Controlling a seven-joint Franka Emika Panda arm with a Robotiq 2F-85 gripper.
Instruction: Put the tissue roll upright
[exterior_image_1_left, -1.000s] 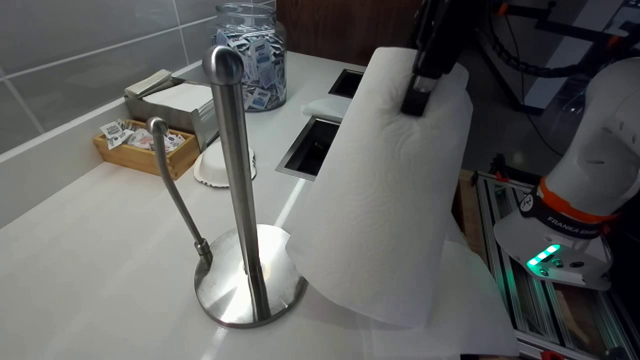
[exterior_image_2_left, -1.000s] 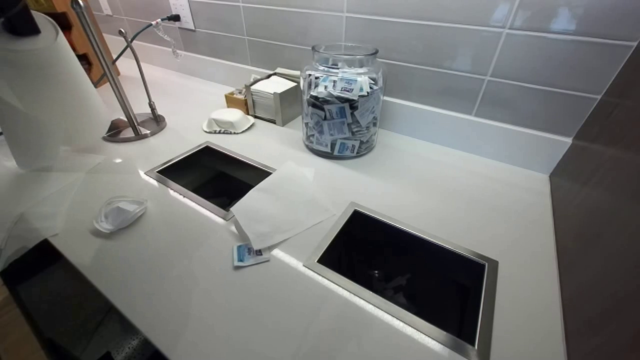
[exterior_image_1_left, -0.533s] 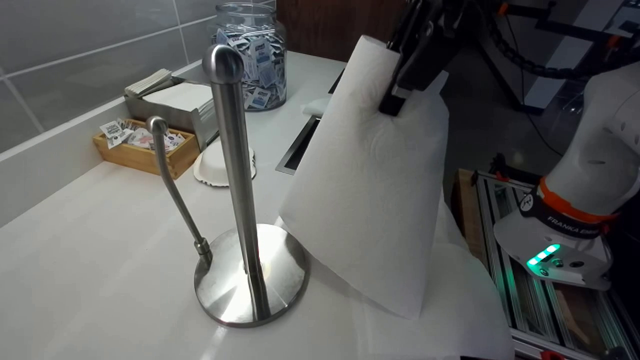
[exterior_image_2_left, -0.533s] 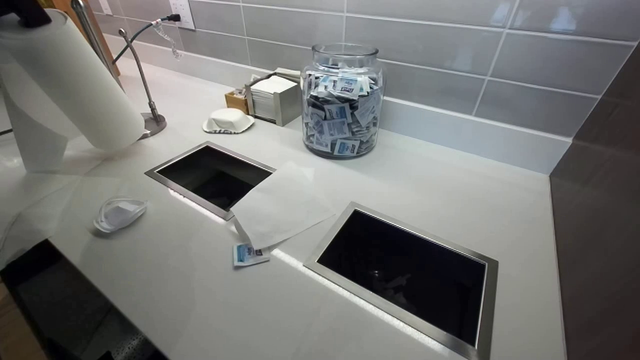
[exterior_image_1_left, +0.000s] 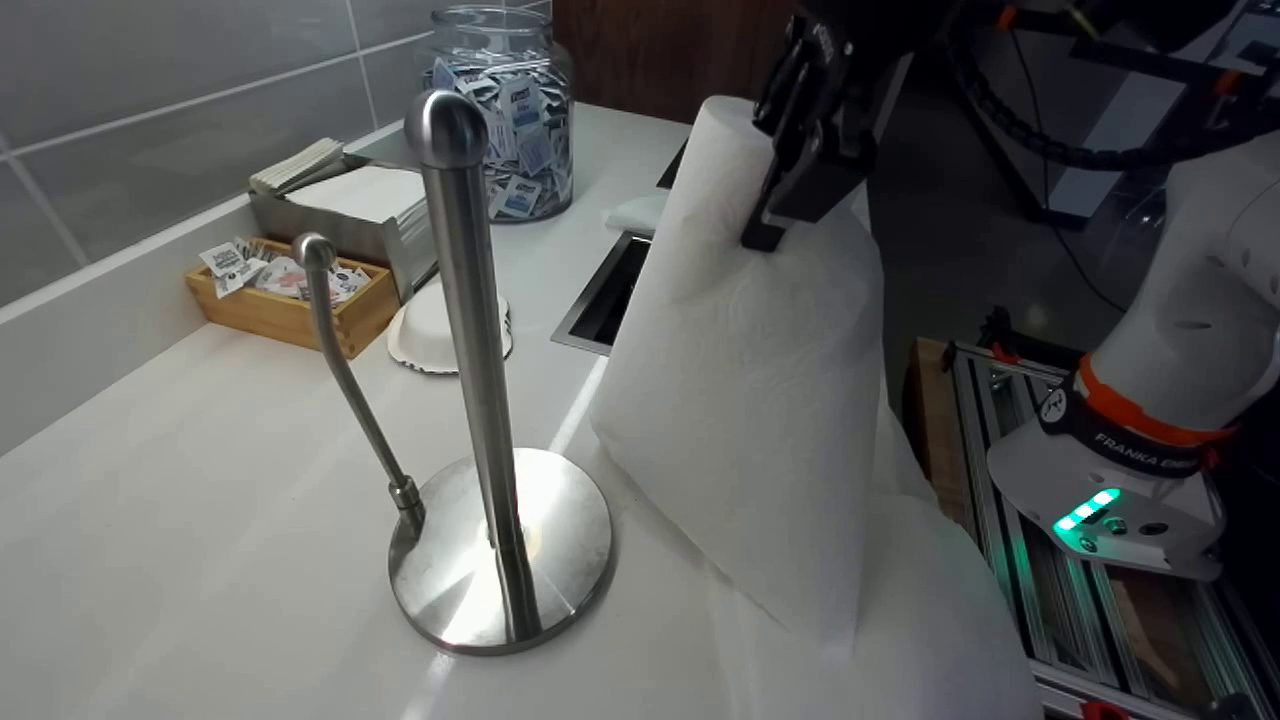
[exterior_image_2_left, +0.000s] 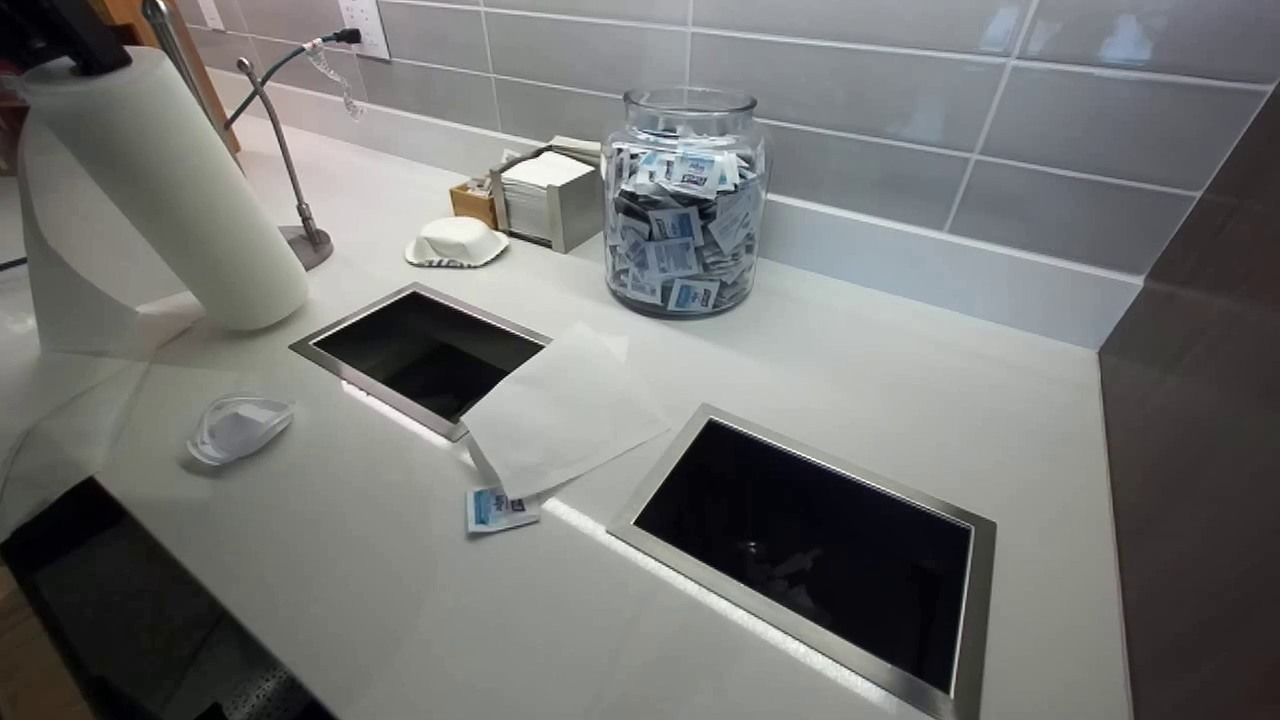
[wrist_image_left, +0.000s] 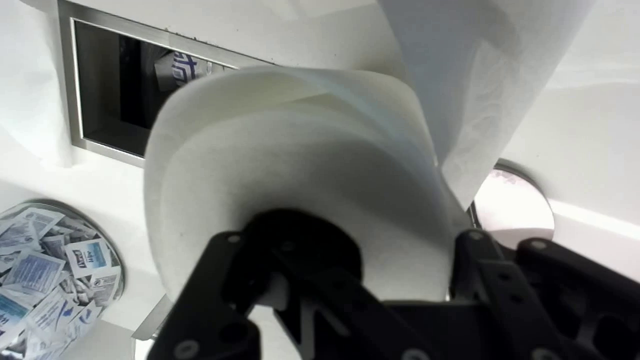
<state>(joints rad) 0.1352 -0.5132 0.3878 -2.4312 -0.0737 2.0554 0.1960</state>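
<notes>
One tissue roll (exterior_image_1_left: 740, 380) | tilted below claw (exterior_image_1_left: 775, 195) | claw gripping its upper wall

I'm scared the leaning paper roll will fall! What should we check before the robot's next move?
1. Gripper holding the paper roll: ok, one finger in its core, one outside.
2. Roll upright: not ok, it leans.
3. Roll's bottom end touching the counter: cannot tell.
4. Loose sheet out of the way: not ok, it hangs down and trails onto the counter.
5. Steel stand upright: ok, it stands beside the roll.
</notes>
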